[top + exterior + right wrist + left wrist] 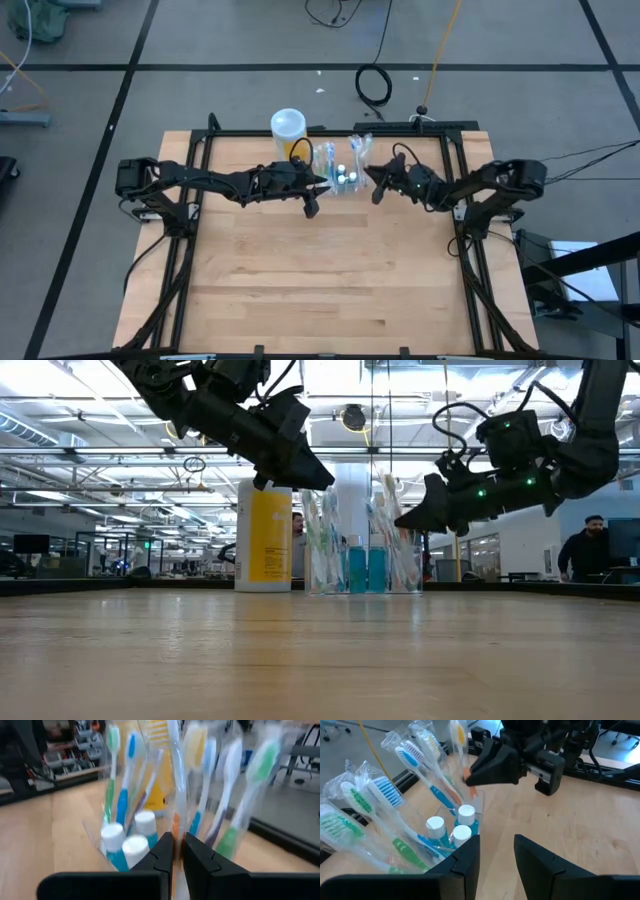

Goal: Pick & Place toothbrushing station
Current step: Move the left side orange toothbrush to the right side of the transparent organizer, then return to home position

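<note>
The right claw (375, 184) sits at the right side of the toothbrush holder (342, 176), its two fingers drawn almost together. In its own wrist view they pinch a wrapped toothbrush with an orange and white handle, above the holder's wall. The left claw (312, 196) hangs at the holder's left side, about half open and gripping nothing, with bare wood showing between its fingers (465, 862).

The holder stands upright on the worktop (330, 290), near the far edge and about midway across. Wrapped toothbrushes (380, 800) fan out of it, and three small blue bottles with white caps (461, 822) sit inside. A yellow cup with a white top (288, 127) stands just beyond it, on the left.

As for progress, the work looks well along. In the level view the holder's base appears to rest on the wood, not lifted. One claw has a hold and the other has none. Only letting go of the toothbrush and backing off are left for it, and the holder is where it should go.
</note>
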Tool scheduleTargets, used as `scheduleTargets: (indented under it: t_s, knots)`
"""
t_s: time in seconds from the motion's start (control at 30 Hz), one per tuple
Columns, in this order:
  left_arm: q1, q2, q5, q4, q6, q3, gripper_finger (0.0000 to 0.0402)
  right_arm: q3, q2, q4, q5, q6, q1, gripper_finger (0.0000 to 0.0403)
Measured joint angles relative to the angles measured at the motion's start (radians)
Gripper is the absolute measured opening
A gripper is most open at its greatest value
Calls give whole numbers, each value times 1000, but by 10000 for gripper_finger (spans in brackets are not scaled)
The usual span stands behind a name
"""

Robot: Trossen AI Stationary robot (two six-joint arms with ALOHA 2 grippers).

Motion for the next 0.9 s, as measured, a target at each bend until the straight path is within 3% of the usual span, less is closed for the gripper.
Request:
scheduleTargets:
  t_s: [0.2, 0.47, 0.67, 0.9]
  knots:
    - [0, 0, 0, 0, 8, 0, 127, -18, 12, -42, 0, -6, 2, 18]
    - [0, 0, -1, -5, 28, 0, 127, -96, 10, 28, 16, -24, 6, 23]
    - [0, 0, -1, -24, 28, 0, 127, -114, 13, 78, 209, -19, 21, 66]
    - [0, 0, -2, -60, 11, 0, 127, -114, 13, 92, 208, -64, 22, 127]
